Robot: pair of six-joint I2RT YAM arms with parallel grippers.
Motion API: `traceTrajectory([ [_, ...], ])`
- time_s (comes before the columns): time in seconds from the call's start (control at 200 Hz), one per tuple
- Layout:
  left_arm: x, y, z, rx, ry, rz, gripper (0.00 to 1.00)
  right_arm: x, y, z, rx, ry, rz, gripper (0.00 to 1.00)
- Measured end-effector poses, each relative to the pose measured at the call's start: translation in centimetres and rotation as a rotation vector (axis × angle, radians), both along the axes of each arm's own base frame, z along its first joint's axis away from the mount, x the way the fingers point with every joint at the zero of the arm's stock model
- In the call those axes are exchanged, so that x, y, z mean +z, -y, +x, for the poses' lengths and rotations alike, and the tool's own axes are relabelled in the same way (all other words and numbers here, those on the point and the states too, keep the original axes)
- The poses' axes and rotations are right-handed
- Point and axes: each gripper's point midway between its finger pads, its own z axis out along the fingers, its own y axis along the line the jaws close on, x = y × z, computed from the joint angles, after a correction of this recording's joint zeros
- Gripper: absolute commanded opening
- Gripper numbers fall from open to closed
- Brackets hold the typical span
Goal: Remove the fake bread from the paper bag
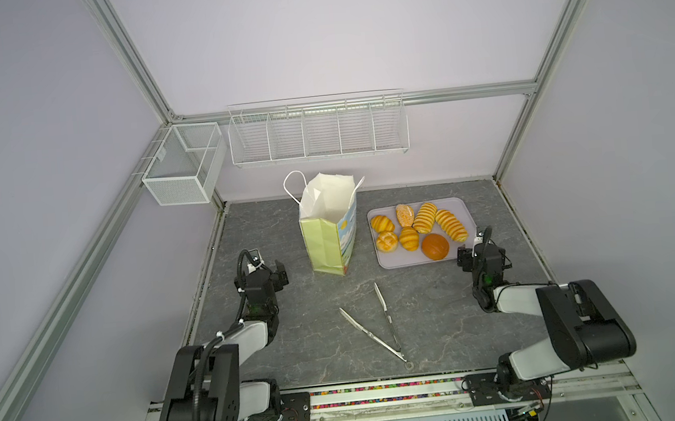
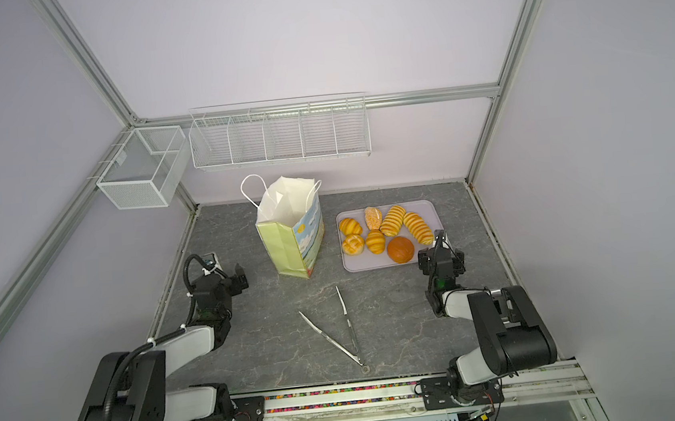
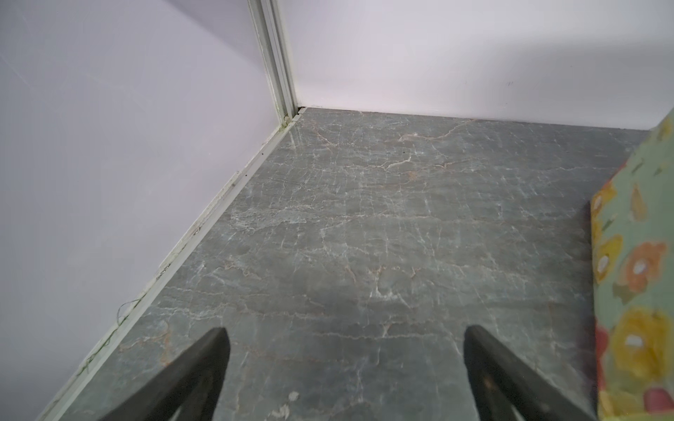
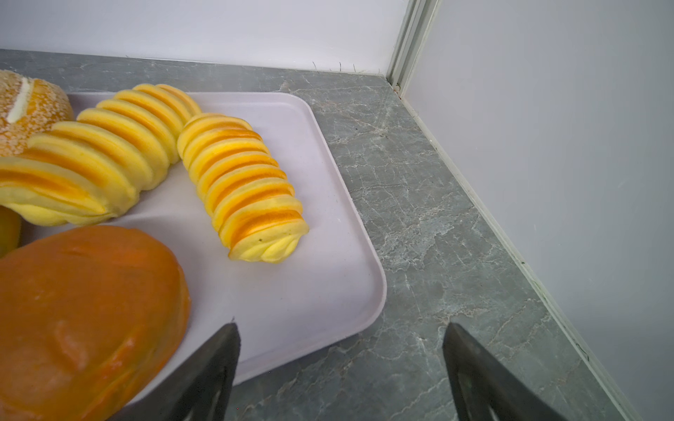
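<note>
The paper bag (image 1: 325, 237) (image 2: 289, 245) stands upright and open at the back middle of the table; its white inside shows at the top. The fake bread lies on a lilac tray (image 1: 398, 261) to the bag's right: several golden pieces, among them a striped loaf (image 4: 244, 189) and a smooth round bun (image 1: 435, 246) (image 4: 84, 310). My left gripper (image 1: 281, 272) (image 3: 344, 331) hangs open over bare table, left of the bag, whose flowered side (image 3: 634, 255) is in the left wrist view. My right gripper (image 1: 464, 258) (image 4: 341, 326) is open and empty at the tray's near right corner.
Metal tongs (image 1: 379, 328) (image 2: 343, 332) lie spread open on the table in front of the bag. A white mesh basket (image 1: 181, 162) and a wire rack (image 1: 316, 134) hang on the walls at the back left. Walls close in the table on three sides.
</note>
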Motion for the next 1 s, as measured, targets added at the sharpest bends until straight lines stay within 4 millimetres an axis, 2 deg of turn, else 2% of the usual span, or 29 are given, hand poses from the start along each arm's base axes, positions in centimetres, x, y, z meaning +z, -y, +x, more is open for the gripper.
traceTrajectory([
  [0.1, -0.6, 0.3, 1.6, -0.01, 0.0, 0.006, 0.99, 0.5, 0.2, 0.3, 0.007, 0.023, 0.012, 0.89],
  [0.185, -1.3, -0.1, 2.0, -0.002, -0.024, 0.001, 0.99, 0.6, 0.2, 0.5, 0.025, 0.03, 0.028, 0.89],
  [0.325, -0.6, -1.3, 2.6, 0.018, -0.001, -0.029, 0.99, 0.1, 0.2, 0.8, 0.053, 0.06, 0.049, 0.89],
  [0.39, -0.5, -1.6, 2.7, 0.02, 0.002, -0.038, 0.99, -0.5, 0.1, 0.6, 0.06, 0.042, 0.054, 0.89],
  [0.605, -0.2, -1.1, 2.8, -0.007, 0.034, -0.059, 0.99, -0.3, -0.1, 0.7, 0.072, 0.055, 0.059, 0.89],
  [0.805, -1.5, -0.8, 2.3, -0.024, 0.024, -0.064, 0.99, -0.3, -0.1, 0.8, 0.073, 0.058, 0.059, 0.89],
  [1.0, -1.0, -0.8, 2.5, -0.028, 0.046, -0.066, 0.99, -0.3, -0.1, 0.8, 0.073, 0.058, 0.059, 0.89],
])
